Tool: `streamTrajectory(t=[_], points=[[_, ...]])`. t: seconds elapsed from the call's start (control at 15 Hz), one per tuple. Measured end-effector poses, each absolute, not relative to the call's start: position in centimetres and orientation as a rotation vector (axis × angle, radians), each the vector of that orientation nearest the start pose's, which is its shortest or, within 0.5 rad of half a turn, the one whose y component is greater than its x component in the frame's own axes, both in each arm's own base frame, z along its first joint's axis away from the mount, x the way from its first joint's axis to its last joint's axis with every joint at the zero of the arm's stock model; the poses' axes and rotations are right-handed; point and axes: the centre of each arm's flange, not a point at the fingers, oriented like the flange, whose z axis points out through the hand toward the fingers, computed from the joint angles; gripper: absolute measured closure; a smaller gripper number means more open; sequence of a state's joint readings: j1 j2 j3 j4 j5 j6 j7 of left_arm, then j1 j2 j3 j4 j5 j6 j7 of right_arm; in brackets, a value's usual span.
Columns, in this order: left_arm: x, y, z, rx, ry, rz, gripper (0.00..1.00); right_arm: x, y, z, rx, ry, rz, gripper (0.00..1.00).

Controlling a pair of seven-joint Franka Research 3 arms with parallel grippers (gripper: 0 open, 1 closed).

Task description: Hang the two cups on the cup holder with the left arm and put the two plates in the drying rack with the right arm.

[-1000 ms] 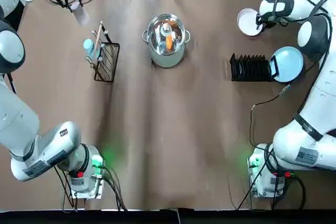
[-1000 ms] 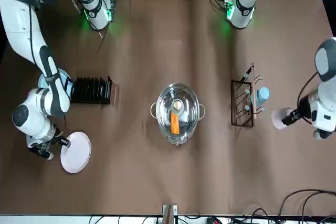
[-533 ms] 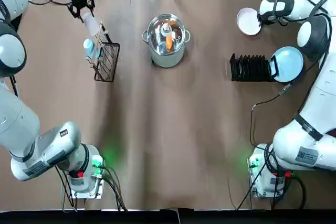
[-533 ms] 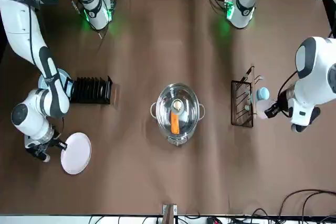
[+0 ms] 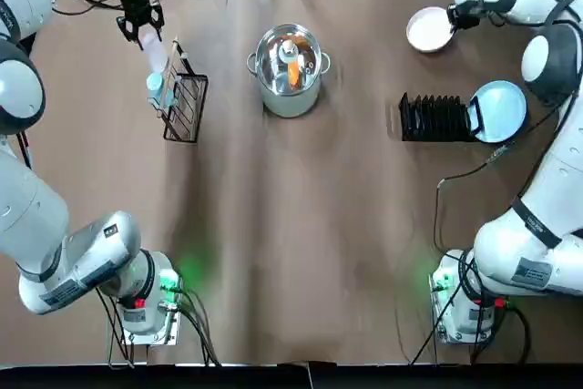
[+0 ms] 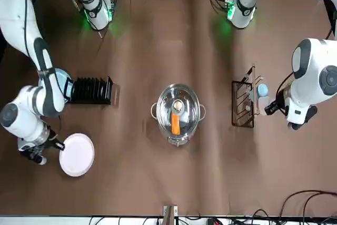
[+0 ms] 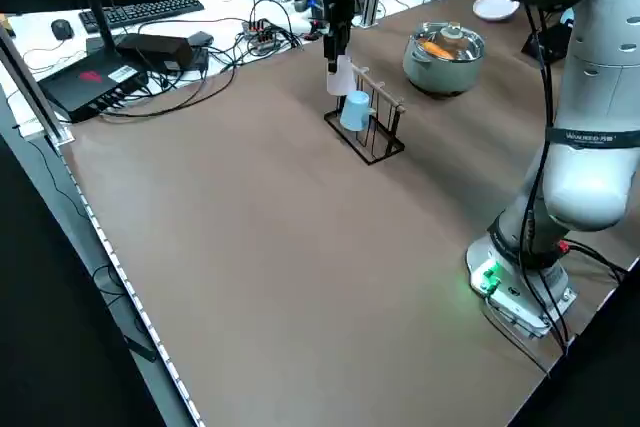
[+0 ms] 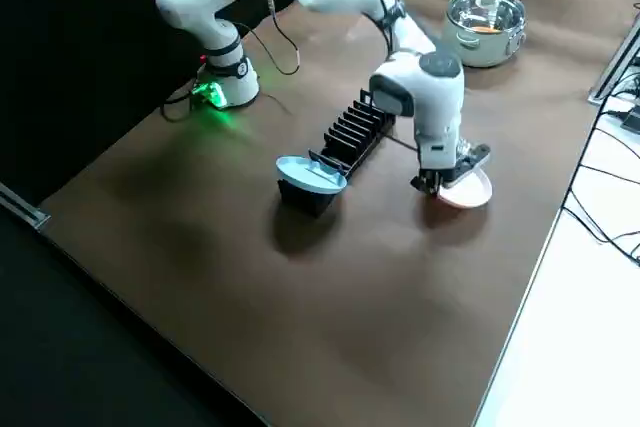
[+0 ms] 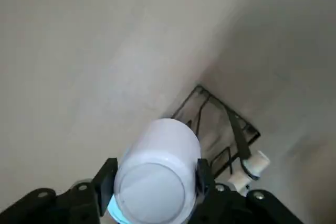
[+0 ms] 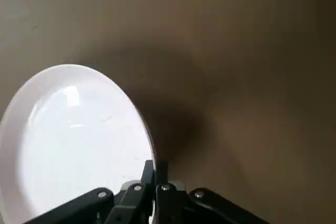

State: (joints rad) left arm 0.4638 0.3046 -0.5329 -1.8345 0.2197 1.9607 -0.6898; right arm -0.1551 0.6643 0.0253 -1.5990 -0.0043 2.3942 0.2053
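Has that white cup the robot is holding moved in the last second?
Yes. The left gripper has carried the white cup in toward the cup holder, beside the hanging blue cup.

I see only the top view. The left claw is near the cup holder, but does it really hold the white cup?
Observer: Yes. In the left wrist view the left claw is shut on the white cup, whose base faces the camera, with the cup holder just beyond it.
Operator: Thank you. And the right claw, does it grip the white plate or only touch it?
Observer: It grips it. In the right wrist view the right claw is pinched on the rim of the white plate. In the right side view the plate is low over the table; I cannot tell whether it touches.
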Motion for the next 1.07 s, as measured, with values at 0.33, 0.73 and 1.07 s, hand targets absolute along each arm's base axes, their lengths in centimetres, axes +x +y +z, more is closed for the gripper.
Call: streamTrajectory(t=[0.33,0.73,1.07], points=[[60.5,-1.4,35.4,-2.951,-0.811,0.096,0.34,68.7,-9.2,33.9,-3.122,0.351,-0.085,0.96],[59.9,-1.7,33.7,-2.949,-0.782,0.063,0.34,63.2,-12.8,40.7,-3.291,0.064,0.294,0.96],[60.2,-1.7,33.2,-2.950,-0.766,0.034,0.08,59.8,-12.2,40.6,-3.560,-0.254,0.498,0.96]])
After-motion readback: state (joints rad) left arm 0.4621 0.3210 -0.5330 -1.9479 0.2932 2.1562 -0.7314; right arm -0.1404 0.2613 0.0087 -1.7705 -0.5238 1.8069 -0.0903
